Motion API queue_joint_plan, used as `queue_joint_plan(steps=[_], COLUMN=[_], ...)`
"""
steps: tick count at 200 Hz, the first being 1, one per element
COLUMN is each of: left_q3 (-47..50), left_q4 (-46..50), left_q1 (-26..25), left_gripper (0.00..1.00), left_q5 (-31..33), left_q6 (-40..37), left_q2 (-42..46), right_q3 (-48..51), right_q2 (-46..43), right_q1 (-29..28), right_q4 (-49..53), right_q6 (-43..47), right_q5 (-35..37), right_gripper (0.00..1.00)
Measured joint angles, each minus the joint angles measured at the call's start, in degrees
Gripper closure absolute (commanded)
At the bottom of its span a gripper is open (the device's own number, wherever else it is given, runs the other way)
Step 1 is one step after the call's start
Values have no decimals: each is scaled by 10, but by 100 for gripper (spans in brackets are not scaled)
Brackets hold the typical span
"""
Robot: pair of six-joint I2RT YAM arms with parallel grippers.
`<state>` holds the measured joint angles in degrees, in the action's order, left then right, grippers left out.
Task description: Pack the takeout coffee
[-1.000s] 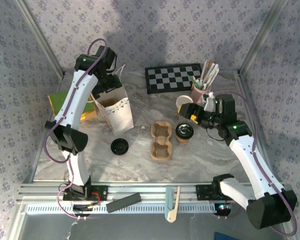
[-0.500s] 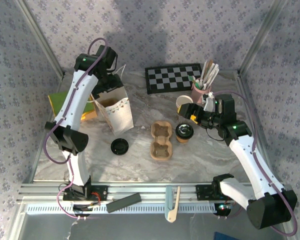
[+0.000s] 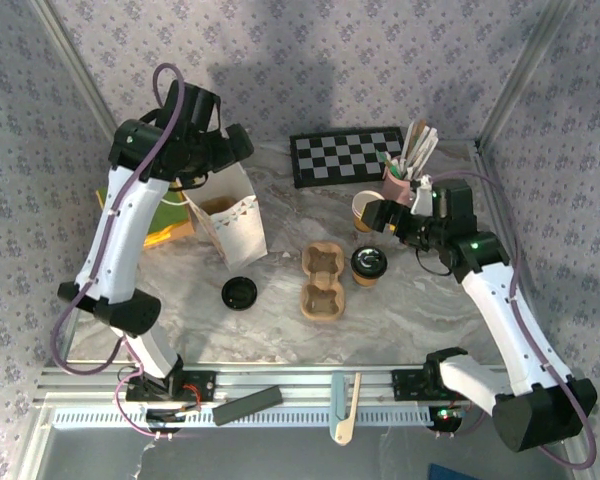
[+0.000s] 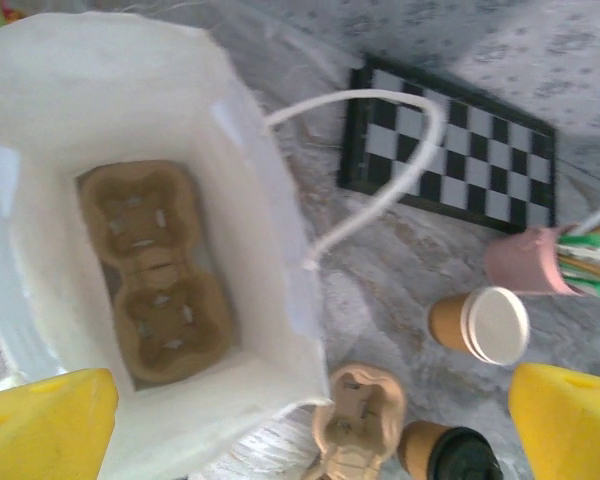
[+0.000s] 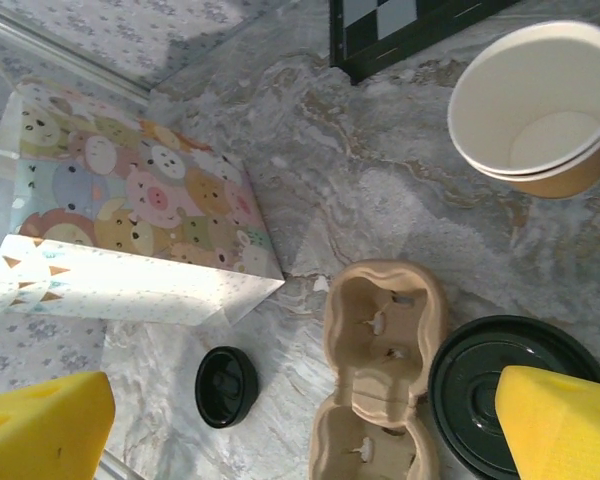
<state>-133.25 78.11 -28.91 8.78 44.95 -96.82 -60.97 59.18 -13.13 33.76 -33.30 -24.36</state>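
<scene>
Since a second ago the left gripper (image 4: 305,430), jaws wide apart, has lifted above the white paper bag (image 4: 270,250) with a pulp tray (image 4: 155,270) inside, while the right gripper (image 5: 300,425), also apart, has shifted slightly, the takeout coffee (image 3: 368,264) unmoved on the bench (image 3: 280,320) well below its fingers.

Small tan kraft-paper cup with a round black plastic lid (image 3: 368,264). Stands upright on the marbled surface (image 3: 180,310), right of centre. Closed on top, lid seated flat and level, raised ring around its rim. Sits just beside the right edge of the brown moulded-pulp tray (image 3: 322,283), touching or nearly so. Tan wall visible below the lid from the left wrist view.
</scene>
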Motion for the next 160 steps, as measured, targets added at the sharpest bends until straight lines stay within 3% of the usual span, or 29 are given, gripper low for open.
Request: queue_joint_plan(steps=[86,125,160], left_q3=[129,208,265], left_q4=[-139,-199,-218], left_q1=[-154,-193,-204], left_gripper=[0,0,0], left_q5=[-9,-40,-54], left_q6=[-33,-36,-39], left_q2=[29,29,27], right_q3=[-89,-89,-57], right_q2=[8,3,4], right_q1=[9,9,-11], right_q4=[157,232,263], right_q6=[13,28,29], right_q5=[110,154,179], right_gripper=[0,11,11])
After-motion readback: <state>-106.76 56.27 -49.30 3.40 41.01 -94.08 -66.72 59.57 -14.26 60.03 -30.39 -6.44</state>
